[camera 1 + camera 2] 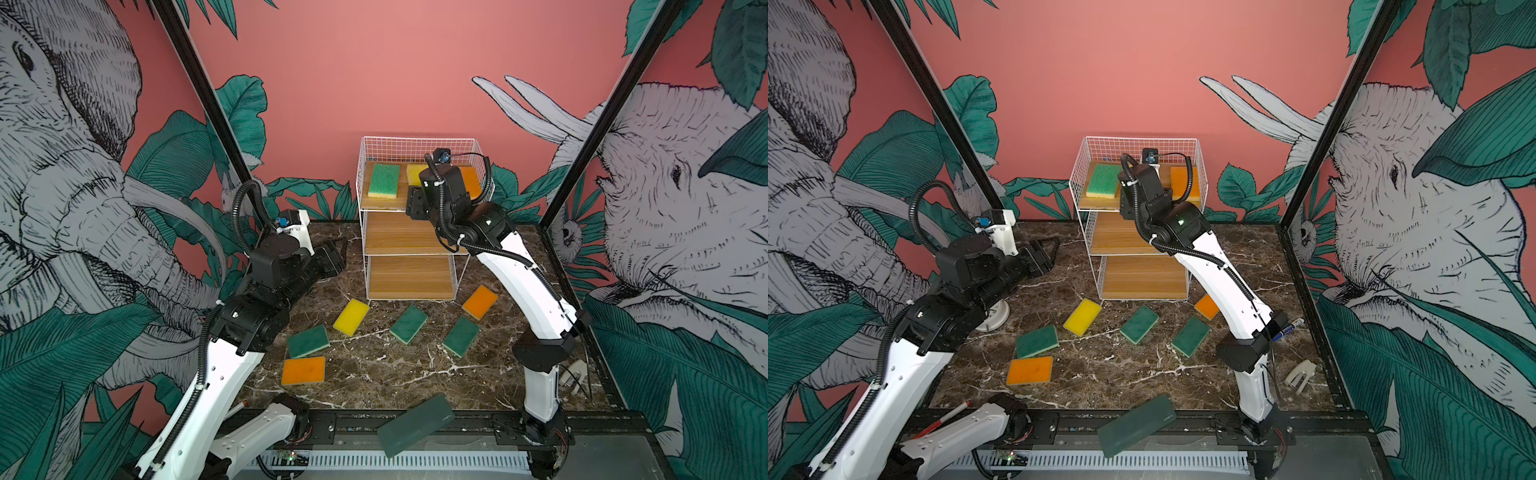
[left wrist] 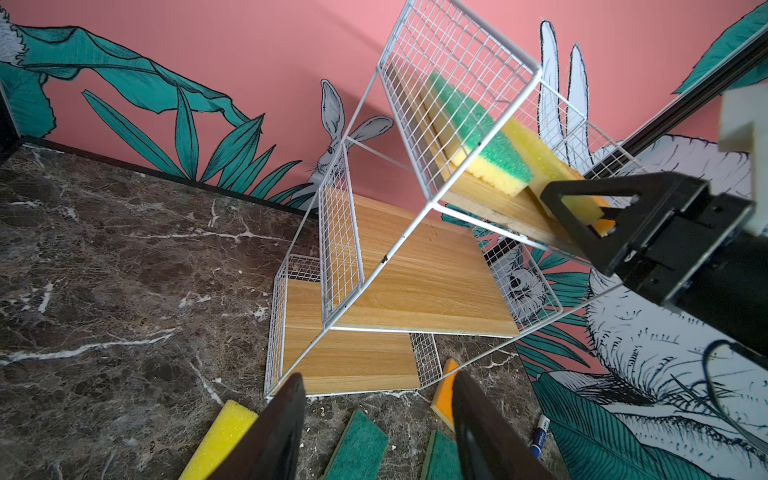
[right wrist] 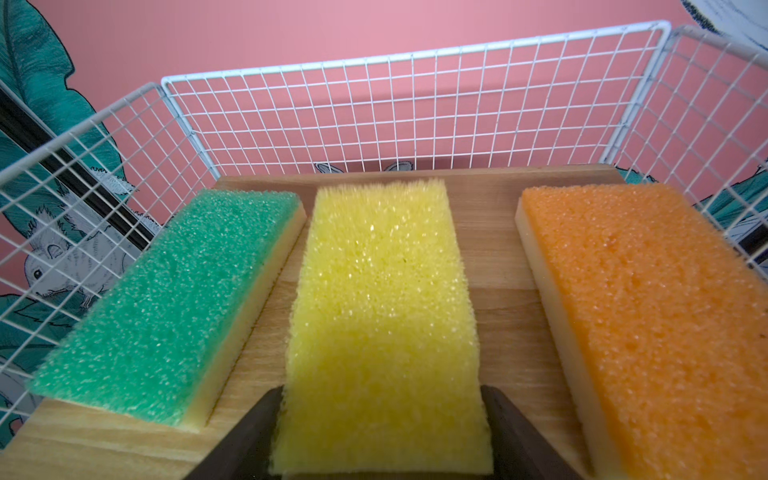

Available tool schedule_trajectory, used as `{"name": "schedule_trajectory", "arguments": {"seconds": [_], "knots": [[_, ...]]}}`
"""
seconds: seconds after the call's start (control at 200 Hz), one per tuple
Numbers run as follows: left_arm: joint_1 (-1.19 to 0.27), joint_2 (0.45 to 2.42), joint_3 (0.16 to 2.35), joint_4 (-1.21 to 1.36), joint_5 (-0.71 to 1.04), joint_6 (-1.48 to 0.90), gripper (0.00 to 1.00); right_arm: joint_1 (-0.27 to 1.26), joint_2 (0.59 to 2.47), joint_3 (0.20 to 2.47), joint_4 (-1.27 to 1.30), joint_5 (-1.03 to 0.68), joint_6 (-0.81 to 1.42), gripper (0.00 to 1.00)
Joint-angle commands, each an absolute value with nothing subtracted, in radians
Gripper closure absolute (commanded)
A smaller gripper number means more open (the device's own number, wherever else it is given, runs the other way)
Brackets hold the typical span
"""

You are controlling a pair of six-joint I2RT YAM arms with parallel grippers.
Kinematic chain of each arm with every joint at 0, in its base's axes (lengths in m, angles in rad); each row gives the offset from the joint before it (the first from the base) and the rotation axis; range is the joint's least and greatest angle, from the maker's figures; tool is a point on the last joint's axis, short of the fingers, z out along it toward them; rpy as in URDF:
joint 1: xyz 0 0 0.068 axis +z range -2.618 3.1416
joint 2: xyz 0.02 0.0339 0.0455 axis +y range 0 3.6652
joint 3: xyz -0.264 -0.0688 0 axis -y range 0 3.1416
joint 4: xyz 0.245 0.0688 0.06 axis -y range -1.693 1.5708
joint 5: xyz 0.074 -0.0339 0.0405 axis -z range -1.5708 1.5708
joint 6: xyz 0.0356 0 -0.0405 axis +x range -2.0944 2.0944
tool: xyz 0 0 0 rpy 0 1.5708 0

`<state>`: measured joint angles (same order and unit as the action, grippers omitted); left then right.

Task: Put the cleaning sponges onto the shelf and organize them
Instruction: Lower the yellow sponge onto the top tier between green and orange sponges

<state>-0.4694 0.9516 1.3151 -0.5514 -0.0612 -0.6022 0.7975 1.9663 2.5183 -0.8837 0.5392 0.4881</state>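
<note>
Legible text: none.
Item 1: dark green slab (image 1: 413, 432), at six o'clock on the bench (image 1: 374, 374). It has a short pale imprint near one end, seen in both top views (too small for any letter to be made out).
Item 2: marker pen (image 1: 1289, 326), at three o'clock. It has a blue-and-white label band, and the print is blurred in the left wrist view.

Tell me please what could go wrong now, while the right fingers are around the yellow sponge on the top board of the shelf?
1. The right gripper has its fingers on both sides of the yellow sponge, whose near end seems close to the front edge of the top board; if foam sticks during retreat, it may be dragged off.
2. The green-faced sponge lies very near; a sideways move could push it askew.
</note>
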Motion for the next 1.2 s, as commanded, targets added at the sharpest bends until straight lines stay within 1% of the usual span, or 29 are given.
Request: {"name": "schedule_trajectory", "arguments": {"seconds": [0.0,0.58,0.67,0.875,0.98,1.195], "knots": [[-0.468,0.937,1.296,-0.55,-0.077,-0.6,0.42,0.793,1.968,2.5,-0.855,0.533,0.484,0.28],[-0.468,0.924,1.284,-0.551,-0.082,-0.603,0.42,0.793,1.959,2.482,-0.843,0.552,0.489,0.25],[-0.468,0.92,1.288,-0.554,-0.087,-0.601,0.41,0.793,1.953,2.477,-0.84,0.539,0.496,0.23],[-0.468,0.921,1.288,-0.553,-0.084,-0.603,0.42,0.795,1.917,2.452,-0.834,0.512,0.492,0.2],[-0.468,0.921,1.288,-0.551,-0.075,-0.604,0.42,0.807,1.896,2.445,-0.854,0.545,0.494,0.2],[-0.468,0.912,1.293,-0.548,-0.056,-0.597,0.42,0.839,1.841,2.416,-0.858,0.543,0.489,0.18]]}}
